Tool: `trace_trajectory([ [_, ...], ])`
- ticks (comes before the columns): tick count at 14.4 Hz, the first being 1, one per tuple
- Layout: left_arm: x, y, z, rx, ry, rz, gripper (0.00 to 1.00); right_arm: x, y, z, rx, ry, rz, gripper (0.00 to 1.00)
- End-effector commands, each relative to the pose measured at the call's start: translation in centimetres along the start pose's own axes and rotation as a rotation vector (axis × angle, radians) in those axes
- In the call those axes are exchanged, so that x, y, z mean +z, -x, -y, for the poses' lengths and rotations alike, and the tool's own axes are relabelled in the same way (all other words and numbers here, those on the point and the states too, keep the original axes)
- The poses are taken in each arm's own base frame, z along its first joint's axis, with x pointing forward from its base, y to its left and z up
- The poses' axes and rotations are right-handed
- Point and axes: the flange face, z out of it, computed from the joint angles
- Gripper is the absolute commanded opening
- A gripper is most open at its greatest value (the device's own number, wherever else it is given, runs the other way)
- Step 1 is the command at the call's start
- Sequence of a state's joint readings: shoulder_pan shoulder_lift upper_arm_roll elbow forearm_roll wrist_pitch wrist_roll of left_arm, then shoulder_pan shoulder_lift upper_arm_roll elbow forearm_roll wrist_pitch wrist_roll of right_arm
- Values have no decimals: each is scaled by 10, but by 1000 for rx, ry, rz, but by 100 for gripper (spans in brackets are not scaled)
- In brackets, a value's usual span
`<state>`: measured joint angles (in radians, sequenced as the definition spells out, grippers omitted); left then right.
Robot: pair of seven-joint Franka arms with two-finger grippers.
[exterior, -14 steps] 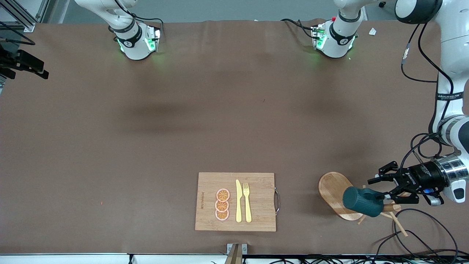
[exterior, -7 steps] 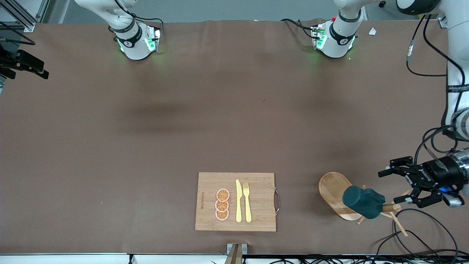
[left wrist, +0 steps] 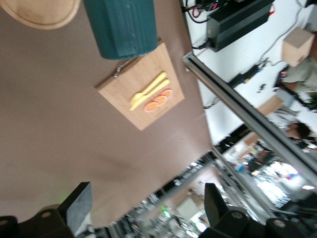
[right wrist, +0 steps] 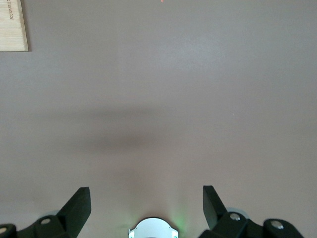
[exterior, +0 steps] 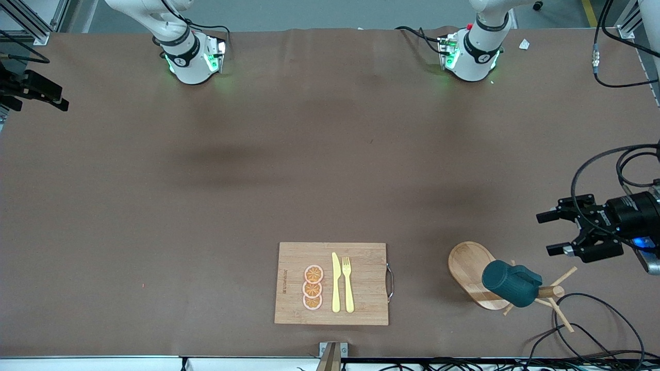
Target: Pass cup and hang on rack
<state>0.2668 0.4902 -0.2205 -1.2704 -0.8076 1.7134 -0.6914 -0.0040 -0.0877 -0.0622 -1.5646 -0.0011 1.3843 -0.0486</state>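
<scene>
The dark teal cup (exterior: 508, 282) hangs tilted on a peg of the light wooden rack (exterior: 464, 265), near the left arm's end of the table. My left gripper (exterior: 544, 234) is open and empty in the air, apart from the cup, over the table beside the rack. The left wrist view shows the cup (left wrist: 124, 25) and the rack's base (left wrist: 42, 10) far off from that gripper (left wrist: 146, 208). My right gripper (right wrist: 147, 208) is open and empty over bare table near its own base; it is at the left edge of the front view and waits.
A bamboo cutting board (exterior: 361, 299) with a yellow knife, a yellow fork and three orange slices lies near the table's front edge. Black cables (exterior: 593, 330) trail beside the rack's pegs. The board's corner (right wrist: 12, 25) shows in the right wrist view.
My left gripper, open, has drawn back from the hanging cup toward the left arm's end and upward in the front view. The cup stays on the rack. The right arm has not moved.
</scene>
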Motion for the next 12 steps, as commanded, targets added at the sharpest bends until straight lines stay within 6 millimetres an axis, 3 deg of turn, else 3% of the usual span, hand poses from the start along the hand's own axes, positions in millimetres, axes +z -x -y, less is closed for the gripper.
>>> trace_trajectory([
  [1,2,47,-12,106,-129,-83,100,-3,8,2,-6,-17,-9,100],
  [7,44,154,-41,458,-551,-378,100,-3,8,2,-6,-17,-9,100],
  [9,46,176,-43,523,-666,-462,100,-3,8,2,-6,-17,-9,100],
  [12,33,195,-40,545,-728,-496,100,-3,8,2,-6,-17,-9,100],
])
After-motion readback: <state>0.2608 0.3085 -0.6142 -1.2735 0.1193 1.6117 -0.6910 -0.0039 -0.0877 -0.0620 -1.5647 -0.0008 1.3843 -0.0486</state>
